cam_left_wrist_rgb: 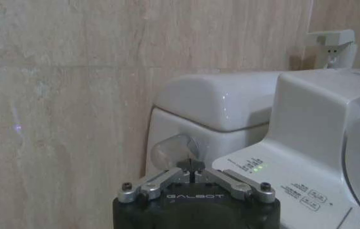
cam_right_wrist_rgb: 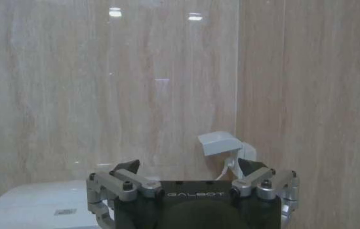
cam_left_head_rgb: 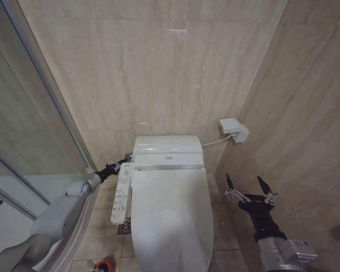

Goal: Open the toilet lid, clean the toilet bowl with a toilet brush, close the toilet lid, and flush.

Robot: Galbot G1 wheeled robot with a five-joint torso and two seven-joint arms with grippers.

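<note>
Toilet lid [cam_left_head_rgb: 171,212] is seen shut flat over the bowl. Left gripper [cam_left_wrist_rgb: 191,172] is reached to the tank's [cam_left_wrist_rgb: 212,107] side, fingers pinched narrow right at the silver flush lever [cam_left_wrist_rgb: 174,149] (contact can't be confirmed). Right gripper [cam_left_head_rgb: 250,188] is held spread wide beside the toilet, holding nothing. 1 red plunger [cam_left_head_rgb: 105,265] is seen on the floor.
</note>
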